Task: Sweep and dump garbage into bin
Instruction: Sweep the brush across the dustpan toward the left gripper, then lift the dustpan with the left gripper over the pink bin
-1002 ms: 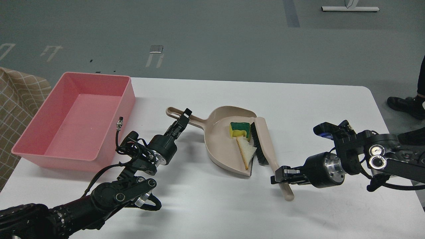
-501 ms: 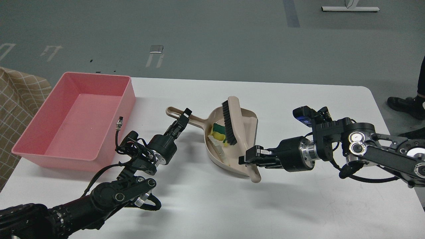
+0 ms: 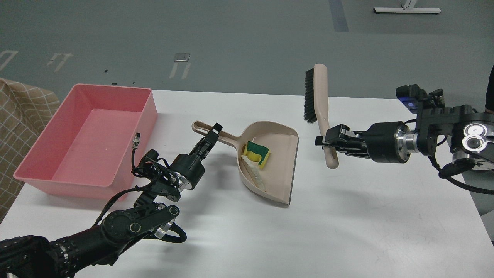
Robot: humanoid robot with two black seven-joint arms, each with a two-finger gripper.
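Observation:
The tan dustpan (image 3: 278,170) rests on the white table (image 3: 347,231). Inside it lie the garbage pieces: the yellow sponge with green top (image 3: 257,153) and the white bread-like slice (image 3: 252,171), pushed against the pan's left wall. My left gripper (image 3: 213,134) is shut on the dustpan's long handle (image 3: 210,133). My right gripper (image 3: 328,141) is shut on the handle of the tan brush (image 3: 318,104), held upright in the air to the right of the pan, black bristles facing left. The pink bin (image 3: 115,170) stands at the table's left, empty.
A tan checked cloth (image 3: 19,127) lies off the table's left edge. A person's dark leg (image 3: 469,121) shows at the far right. A white stand base (image 3: 407,10) sits on the floor far behind.
My right gripper swept the brush left into the pan, pushing the sponge and slice deep inside, then lifted the brush up and away to the right. The left gripper kept its hold on the handle.

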